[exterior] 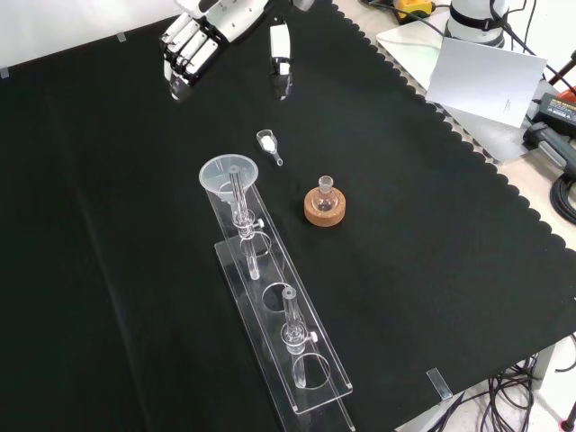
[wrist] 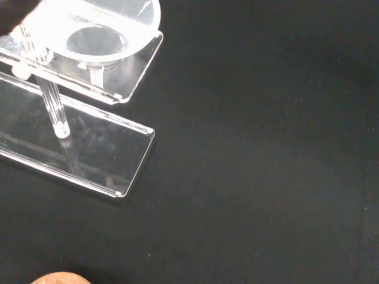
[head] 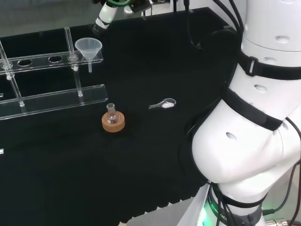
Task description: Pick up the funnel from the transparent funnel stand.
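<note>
Front view, hand spread wide above the cloth, well apart from funnel, seated in stand.

Small flask on cork ring; scoop nearby.

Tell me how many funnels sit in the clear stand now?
1. The funnel sits in the end hole of the stand, at the end nearest the open hand; two other holes hold glass tubes.
</note>
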`<action>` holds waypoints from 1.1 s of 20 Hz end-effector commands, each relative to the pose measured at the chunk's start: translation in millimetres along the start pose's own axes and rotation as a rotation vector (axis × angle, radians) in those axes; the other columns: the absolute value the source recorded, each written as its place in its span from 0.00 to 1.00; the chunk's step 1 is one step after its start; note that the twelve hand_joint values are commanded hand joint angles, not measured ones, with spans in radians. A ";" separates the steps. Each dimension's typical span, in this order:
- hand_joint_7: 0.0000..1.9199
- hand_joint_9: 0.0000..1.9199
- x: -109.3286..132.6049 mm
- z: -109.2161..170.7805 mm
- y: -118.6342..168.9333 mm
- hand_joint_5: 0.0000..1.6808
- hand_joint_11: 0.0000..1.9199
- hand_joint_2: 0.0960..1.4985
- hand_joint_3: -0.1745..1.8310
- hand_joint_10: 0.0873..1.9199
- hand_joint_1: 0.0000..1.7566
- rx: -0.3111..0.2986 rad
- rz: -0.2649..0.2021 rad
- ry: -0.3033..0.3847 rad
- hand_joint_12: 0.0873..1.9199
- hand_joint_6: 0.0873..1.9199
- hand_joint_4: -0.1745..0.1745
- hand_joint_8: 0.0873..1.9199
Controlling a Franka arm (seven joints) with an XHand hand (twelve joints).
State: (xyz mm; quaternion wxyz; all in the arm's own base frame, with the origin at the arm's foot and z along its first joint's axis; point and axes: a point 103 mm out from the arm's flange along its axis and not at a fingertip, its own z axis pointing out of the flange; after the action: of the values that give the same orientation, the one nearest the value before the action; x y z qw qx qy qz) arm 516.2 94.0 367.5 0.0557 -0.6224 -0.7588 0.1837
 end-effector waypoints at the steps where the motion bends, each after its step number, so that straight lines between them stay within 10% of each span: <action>1: 0.07 0.01 7.0 17.1 24.1 0.06 0.00 0.37 0.08 0.42 0.29 0.053 0.005 -0.013 0.63 0.00 0.47 0.30; 22: 0.00 0.00 50.1 38.4 77.1 0.00 0.00 0.35 0.09 0.21 0.25 0.146 -0.019 -0.054 0.54 0.00 0.46 0.14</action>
State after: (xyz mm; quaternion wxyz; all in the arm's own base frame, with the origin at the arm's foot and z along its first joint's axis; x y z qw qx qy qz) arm 565.3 142.7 304.8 0.0776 -0.6063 -0.7522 0.2462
